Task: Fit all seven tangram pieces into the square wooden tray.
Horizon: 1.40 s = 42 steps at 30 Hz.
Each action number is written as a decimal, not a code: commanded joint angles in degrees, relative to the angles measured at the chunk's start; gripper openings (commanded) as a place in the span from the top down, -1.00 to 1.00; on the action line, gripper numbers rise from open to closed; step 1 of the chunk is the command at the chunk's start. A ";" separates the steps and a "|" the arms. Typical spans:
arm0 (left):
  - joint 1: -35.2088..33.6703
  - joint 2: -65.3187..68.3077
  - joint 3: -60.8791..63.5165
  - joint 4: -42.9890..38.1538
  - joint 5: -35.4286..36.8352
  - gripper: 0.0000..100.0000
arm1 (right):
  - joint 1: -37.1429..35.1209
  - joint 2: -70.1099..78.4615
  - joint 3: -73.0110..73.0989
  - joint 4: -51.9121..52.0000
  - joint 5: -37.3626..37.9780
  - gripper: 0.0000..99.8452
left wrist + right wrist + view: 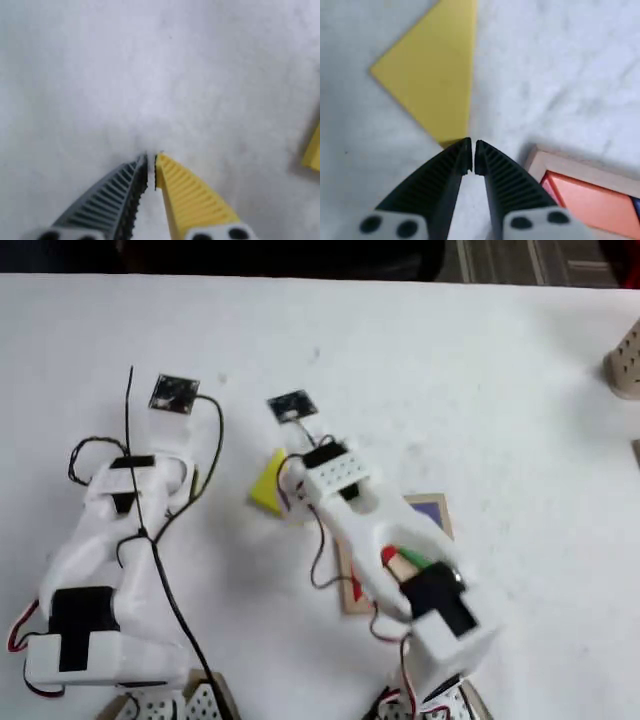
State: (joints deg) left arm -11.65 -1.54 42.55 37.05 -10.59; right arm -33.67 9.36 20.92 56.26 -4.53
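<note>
Reading this as the pick step on the yellow triangle (432,65), lying flat on the table (480,390) just left of the tray (570,162) and fully outside it. Seeing the right gripper (473,156) with claw pressed together, tips nearly touching, poised right at the triangle's near corner, pinching nothing. Seeing the left gripper (151,165) likewise pressed together over bare table further left, gripping nothing, well apart from the tray, with just a sliver of the triangle at its view's edge. Counting an orange piece (592,200) and a blue piece (428,510) already seated in the tray; can't tell the rest of the fill, hidden under the right arm. Judging the task partly done at best. Next move, as a guess: spread the right claw, straddle one edge or the corner of the triangle, pinch, lift, carry right over the rim, rotate to match the open slot. Expecting trouble with a thin flat piece on a smooth top: likely to skate away instead of getting gripped, or to catch on the raised rim. Surface: plain white tabletop, matte, faint marks, loose arm cables trailing across. Room: dark strip beyond the far edge, plus a pegged wooden block (625,365) at the far right.
</note>
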 commanded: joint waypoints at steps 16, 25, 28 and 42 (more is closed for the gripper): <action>17.89 -2.68 -8.53 15.47 32.26 0.25 | 13.93 -16.13 11.52 -13.14 2.81 0.97; 20.44 -1.01 -9.41 7.91 36.75 0.25 | 13.85 -16.22 11.60 -13.05 3.69 0.97; 20.35 4.70 -12.13 8.18 38.77 0.25 | 13.76 -16.22 11.52 -12.26 3.69 0.97; 21.23 21.05 -29.63 19.34 38.77 0.26 | 12.88 -16.22 11.52 -11.12 3.25 0.97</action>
State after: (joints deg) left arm 7.96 19.38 16.09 55.43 27.82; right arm -20.40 -4.79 32.97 44.13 -1.54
